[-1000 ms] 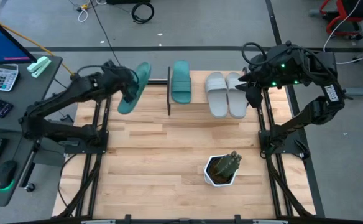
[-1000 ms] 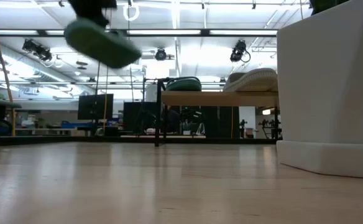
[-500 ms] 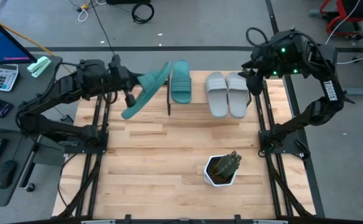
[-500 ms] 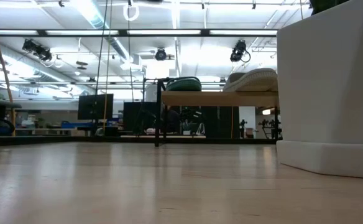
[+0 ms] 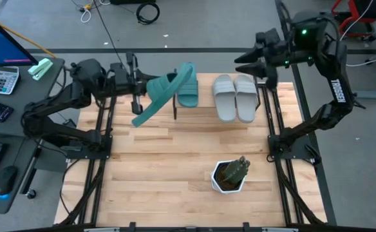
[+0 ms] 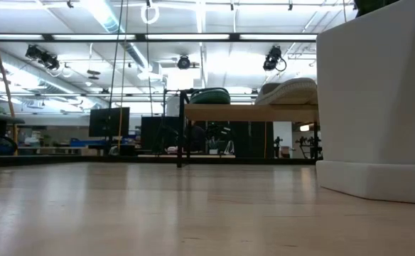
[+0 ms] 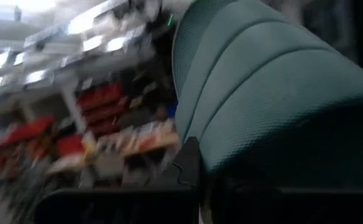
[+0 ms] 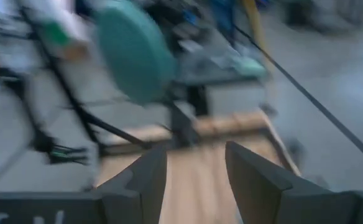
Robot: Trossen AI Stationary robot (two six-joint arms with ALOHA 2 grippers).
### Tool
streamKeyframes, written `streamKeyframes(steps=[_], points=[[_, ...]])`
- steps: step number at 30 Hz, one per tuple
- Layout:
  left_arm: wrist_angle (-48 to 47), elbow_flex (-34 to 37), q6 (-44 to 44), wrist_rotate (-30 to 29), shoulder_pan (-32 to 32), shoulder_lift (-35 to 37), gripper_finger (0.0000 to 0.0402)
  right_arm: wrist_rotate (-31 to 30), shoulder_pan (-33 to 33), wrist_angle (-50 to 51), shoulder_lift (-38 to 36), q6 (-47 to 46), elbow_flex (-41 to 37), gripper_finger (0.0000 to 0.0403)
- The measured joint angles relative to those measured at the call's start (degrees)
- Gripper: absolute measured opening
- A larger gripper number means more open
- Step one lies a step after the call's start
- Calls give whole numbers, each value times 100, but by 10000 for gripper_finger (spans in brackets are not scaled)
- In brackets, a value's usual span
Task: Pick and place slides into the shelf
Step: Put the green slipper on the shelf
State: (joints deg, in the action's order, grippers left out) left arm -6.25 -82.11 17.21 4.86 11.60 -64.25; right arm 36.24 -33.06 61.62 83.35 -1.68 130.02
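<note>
In the high view my left gripper (image 5: 138,98) is shut on a teal slide (image 5: 165,90) held in the air at the table's far left, just left of the shelf (image 5: 204,87). Its far end reaches over the second teal slide (image 5: 188,95), which lies on the shelf top. Two grey slides (image 5: 224,96) (image 5: 246,96) lie beside it on the shelf. The low view shows the shelf (image 6: 250,112) with a teal slide (image 6: 209,94) and a grey slide (image 6: 289,91) on top. My right gripper (image 5: 244,61) hovers open above the shelf's far right end. My left gripper holds the teal slide by the part toward its near-left end (image 5: 144,103), with the fingers level and coming from the table's left. In the wrist view the slide's teal surface (image 7: 262,93) covers the place of contact. The slide is lifted clear and slanted, its other end toward the shelf.
A white pot with a small plant (image 5: 230,175) stands on the near right part of the wooden table (image 5: 175,167); it fills the right of the low view (image 6: 378,99). A black shelf leg (image 5: 175,106) stands just right of the held slide.
My left gripper has risen and tipped up from pointing down to about level, swinging toward the shelf. The teal slide has swung with it, out of the low view, and its far end now reaches over the shelf. My right gripper has drawn toward the far edge and turned leftward.
</note>
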Motion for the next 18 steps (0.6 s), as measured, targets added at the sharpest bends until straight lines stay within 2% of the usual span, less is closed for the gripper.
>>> streamKeyframes(steps=[5, 8, 13, 18], points=[[703, -2, -97, 545, 9, -70, 12, 1515, -31, -1145, 61, -223, 7, 170], [1045, -9, -144, 617, 9, -179, 12, 2016, 87, -1846, 179, -554, 4, 170], [1309, -4, -388, 815, 24, -348, 12, 2198, 302, -2582, 404, -635, 4, 170], [1410, 9, -631, 931, 9, -553, 12, 2097, 388, -2651, 649, -156, 0, 174]])
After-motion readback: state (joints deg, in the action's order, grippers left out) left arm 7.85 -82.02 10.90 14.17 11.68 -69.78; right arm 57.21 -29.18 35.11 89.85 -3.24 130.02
